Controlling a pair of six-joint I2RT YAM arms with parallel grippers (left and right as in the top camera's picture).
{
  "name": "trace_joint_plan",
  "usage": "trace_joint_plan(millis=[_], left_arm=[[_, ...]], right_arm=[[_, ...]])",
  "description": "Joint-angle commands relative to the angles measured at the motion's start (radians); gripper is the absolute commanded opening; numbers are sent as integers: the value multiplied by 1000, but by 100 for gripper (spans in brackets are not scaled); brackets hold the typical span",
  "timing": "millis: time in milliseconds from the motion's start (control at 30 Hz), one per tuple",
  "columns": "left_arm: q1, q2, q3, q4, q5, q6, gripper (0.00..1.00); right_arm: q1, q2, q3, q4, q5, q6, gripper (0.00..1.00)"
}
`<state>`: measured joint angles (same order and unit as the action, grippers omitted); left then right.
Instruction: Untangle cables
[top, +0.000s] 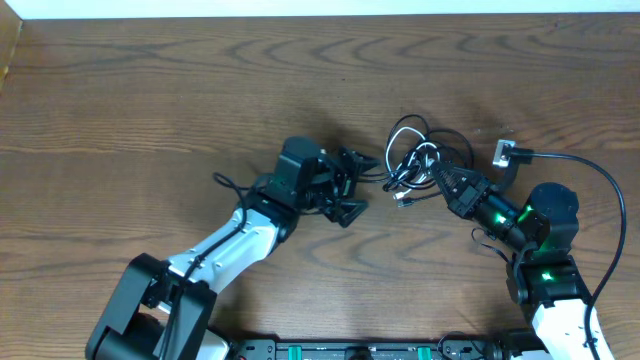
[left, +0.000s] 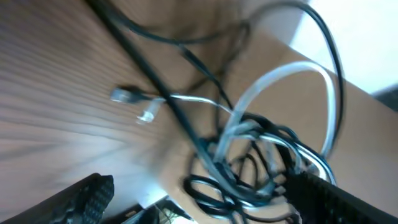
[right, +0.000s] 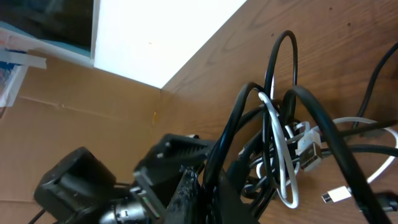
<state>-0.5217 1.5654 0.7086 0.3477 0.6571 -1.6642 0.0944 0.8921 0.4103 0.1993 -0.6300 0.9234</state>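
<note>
Pulling now is risking a tighter knot, since the cables (top: 418, 158) are looping through each other, the white cord (right: 285, 162) threading the black ones. The right end effector (top: 436, 174) is sitting pressed together inside the bundle, seemingly pinching a black strand; the left end effector (top: 356, 186) is moving in spread just beside the cables held above the surface (top: 150, 100)

A white shell (top: 235, 245) is covering the black left arm (top: 290, 175); green lights (top: 497, 214) are glowing on the black right arm (top: 555, 205).
</note>
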Motion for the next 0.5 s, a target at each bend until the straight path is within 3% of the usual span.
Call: trace_joint_plan(millis=[0,300,333,467], left_arm=[[-29,0,6,74,11,-70,95],[-87,0,6,96,-55,-108,92],[-91,0,6,96,-65,-111,89],[-92,0,6,96,-92,-111,56]], right_arm=[[-1,-2,18,6,-29,-27,1],[-1,-2,18,7,-101,-26,1],[-1,-2,18,8,-114,-24,1],[-1,-2,18,10,-169,1,1]])
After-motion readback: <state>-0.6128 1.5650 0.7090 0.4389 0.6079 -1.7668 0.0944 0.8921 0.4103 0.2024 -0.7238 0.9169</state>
